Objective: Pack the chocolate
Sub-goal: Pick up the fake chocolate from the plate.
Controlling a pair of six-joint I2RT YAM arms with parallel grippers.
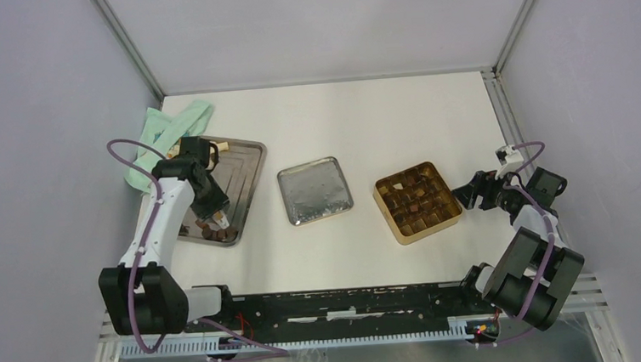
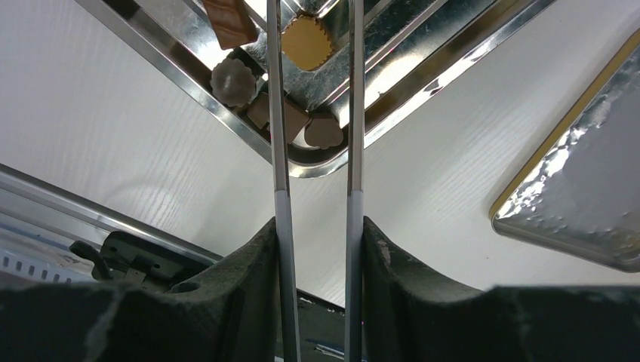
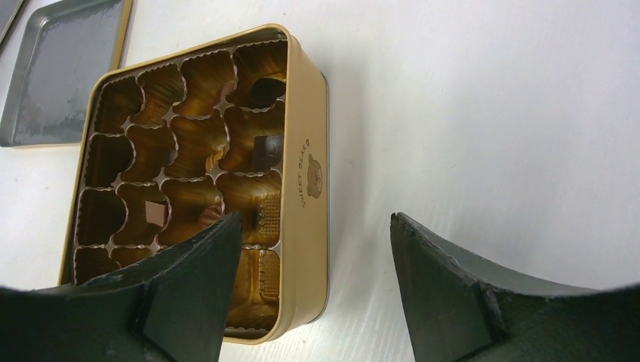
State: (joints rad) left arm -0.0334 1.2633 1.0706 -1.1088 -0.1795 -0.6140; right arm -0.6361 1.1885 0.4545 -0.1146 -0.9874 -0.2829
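Starting at the table's (image 1: 398, 116) left edge: a long pair of metal tweezers (image 2: 280, 151) is clamped between the fingers of the left gripper (image 2: 315, 249), the two arms kept slightly apart and pointed into the shallow steel tray (image 2: 181, 75). The tips run out of the wrist view, so whether anything is pinched can't be told.

The loose chocolate (image 2: 307, 41) is gathered in the tray's near corner: a tan fluted round, a grey-brown round and a few mid-brown blocks.

Near the right edge, the right gripper (image 3: 313, 226) is held wide open with nothing in it, one finger at the right side of the gold square tin (image 3: 306, 173), the other over bare table. A few compartments are filled with dark and mid-brown pieces; plenty are left bare.

A silver square lid (image 1: 315, 190) is laid mid-table between tray and tin. A pale green cloth (image 1: 173, 127) is bunched at the tray's far-left corner.
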